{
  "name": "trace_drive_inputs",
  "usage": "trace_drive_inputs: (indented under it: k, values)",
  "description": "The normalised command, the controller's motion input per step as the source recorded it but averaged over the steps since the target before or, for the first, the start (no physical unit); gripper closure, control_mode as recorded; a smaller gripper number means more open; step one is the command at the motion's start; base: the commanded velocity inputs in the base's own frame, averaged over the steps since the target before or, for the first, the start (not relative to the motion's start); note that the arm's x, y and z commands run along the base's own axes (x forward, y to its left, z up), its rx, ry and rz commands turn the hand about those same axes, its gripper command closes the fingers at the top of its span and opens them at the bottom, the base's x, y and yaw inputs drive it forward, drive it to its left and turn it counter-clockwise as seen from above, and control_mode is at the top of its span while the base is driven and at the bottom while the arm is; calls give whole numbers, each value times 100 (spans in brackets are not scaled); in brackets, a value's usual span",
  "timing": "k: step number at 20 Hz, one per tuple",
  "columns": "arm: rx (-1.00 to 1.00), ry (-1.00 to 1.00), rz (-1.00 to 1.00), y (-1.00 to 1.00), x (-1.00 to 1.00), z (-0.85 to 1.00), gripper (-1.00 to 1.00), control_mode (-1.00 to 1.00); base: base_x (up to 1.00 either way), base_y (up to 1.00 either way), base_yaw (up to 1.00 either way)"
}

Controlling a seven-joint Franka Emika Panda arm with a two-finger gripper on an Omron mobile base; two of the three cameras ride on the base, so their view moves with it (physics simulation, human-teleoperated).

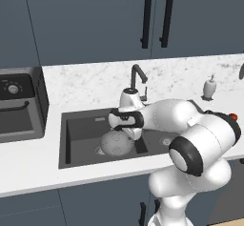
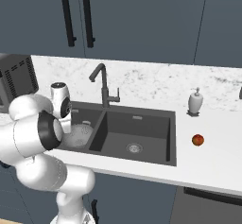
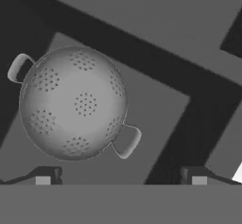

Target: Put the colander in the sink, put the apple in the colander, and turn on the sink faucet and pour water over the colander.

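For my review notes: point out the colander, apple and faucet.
colander [image 3: 73, 102], hand view, centre of its perforated bowl
apple [image 2: 198, 140], right base view, middle of the fruit
faucet [image 2: 102, 83], right base view, upright neck

The perforated grey colander sits upright in the sink's left basin, frame centre. The red apple rests on the counter at right, the dark faucet behind the basins

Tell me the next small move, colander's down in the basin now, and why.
Probably lift the open end effector clear of the sink and swing toward the apple. The colander sits free in the left basin, and the apple lies on the counter right of the sink.
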Motion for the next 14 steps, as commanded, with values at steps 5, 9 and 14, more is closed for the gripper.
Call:
trace_drive_inputs:
  k: [5, 9, 14]
  values:
    - [-5, 0, 22, -1, -21, 73, -100, -100, 0, 0, 0]
    - [-3, 0, 2, -61, -36, 40, -100, -100, 0, 0, 0]
    - [-1, 0, 0, -83, -24, 31, -100, -100, 0, 0, 0]
